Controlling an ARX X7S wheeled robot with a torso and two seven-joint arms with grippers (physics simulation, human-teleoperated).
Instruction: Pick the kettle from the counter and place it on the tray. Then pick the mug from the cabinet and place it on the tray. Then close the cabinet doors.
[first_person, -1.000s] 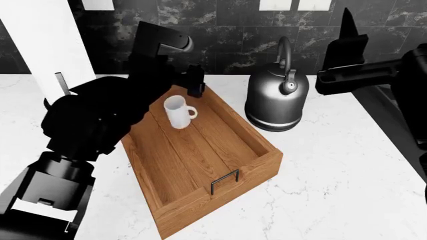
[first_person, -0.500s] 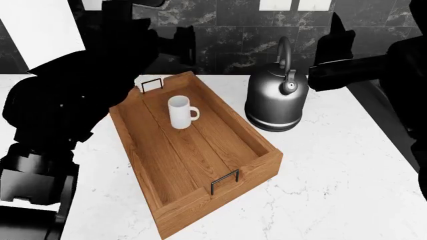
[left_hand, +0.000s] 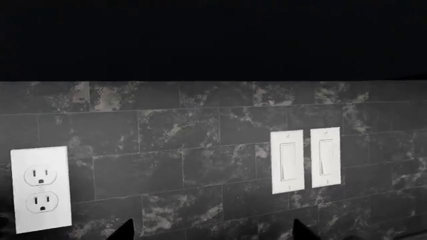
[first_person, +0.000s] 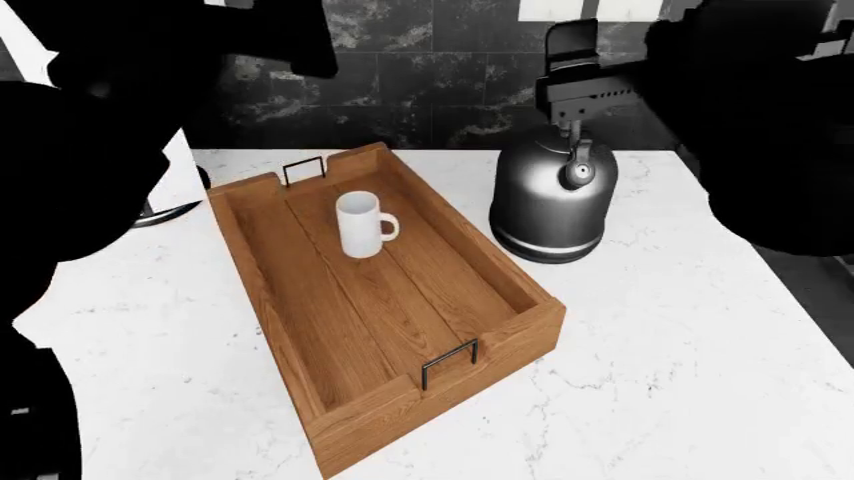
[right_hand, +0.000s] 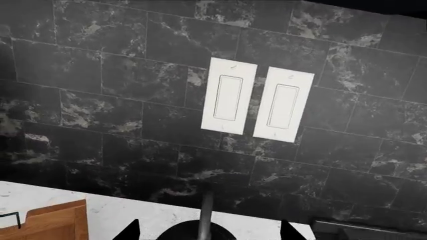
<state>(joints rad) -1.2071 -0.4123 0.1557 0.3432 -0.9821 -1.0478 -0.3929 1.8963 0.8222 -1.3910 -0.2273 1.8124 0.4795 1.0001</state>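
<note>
Can't tell either pincer's state, only fingertips (left_hand: 127, 231) poking in. Sitting upright in the tray (first_person: 507, 285): white mug (first_person: 360, 224). Shiny kettle (first_person: 553, 200) standing beside it on the surface (first_person: 694, 340).

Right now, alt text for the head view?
A white mug stands in a wooden tray on a white marble counter, with a shiny grey kettle on the counter beside the tray, not in it. Both black arms are raised toward the dark tiled wall.

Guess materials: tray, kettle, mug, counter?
Tray: wood, visible plank grain, thin metal wire handles. Kettle: polished grey metal, mirror-like highlights. Mug: plain matte white, likely ceramic. Counter: white marble-look stone, faint grey veins.
</note>
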